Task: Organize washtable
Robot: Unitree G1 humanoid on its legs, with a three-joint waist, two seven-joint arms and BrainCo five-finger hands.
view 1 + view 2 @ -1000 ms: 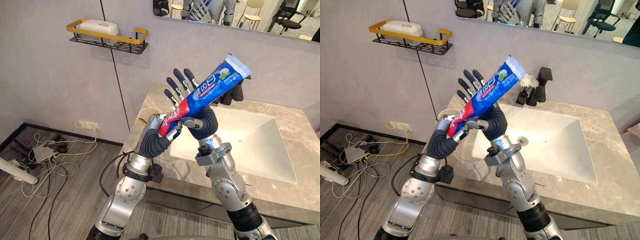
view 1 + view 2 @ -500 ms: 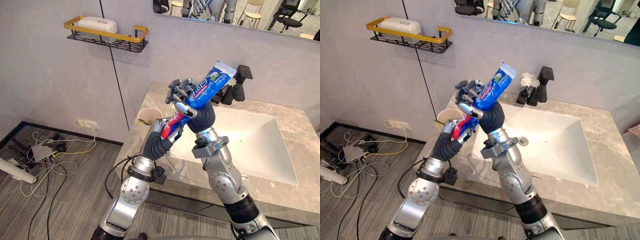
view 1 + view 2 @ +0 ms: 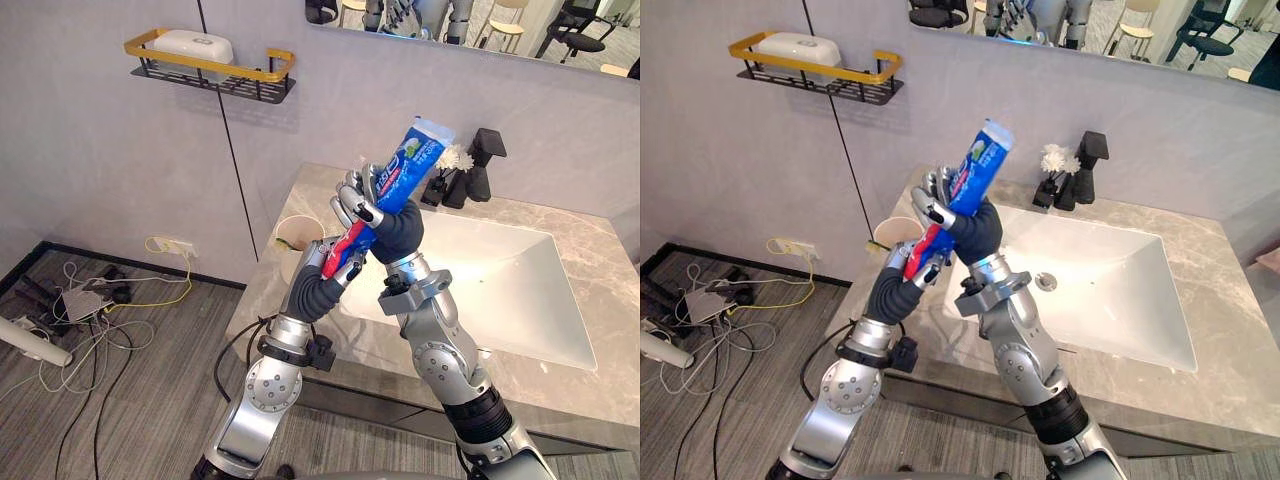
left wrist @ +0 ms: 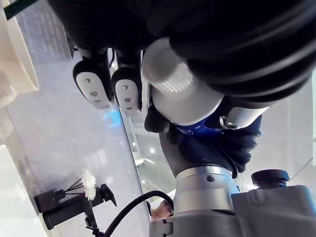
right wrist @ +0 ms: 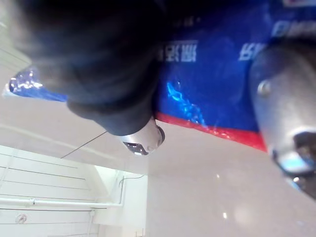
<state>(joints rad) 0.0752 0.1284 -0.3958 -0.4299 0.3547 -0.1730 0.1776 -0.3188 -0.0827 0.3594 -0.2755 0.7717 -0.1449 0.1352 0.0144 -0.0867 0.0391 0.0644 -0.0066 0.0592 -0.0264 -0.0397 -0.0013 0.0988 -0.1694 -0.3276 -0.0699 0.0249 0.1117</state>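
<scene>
Centre frame, above the counter's left edge: toothpaste tube (image 3: pixel 400 175) held tilted, flat end uppermost. Right hand (image 3: pixel 398 228) is closed around its middle; the right wrist view confirms a finger (image 5: pixel 279 98) across the blue body. Left hand (image 3: pixel 320 255) grips the lower red end. The left wrist view adds the white ribbed cap (image 4: pixel 173 81) beside curled fingertips (image 4: pixel 94 84). Cup (image 3: pixel 298 233) stands left of the sink (image 3: pixel 520 290).
</scene>
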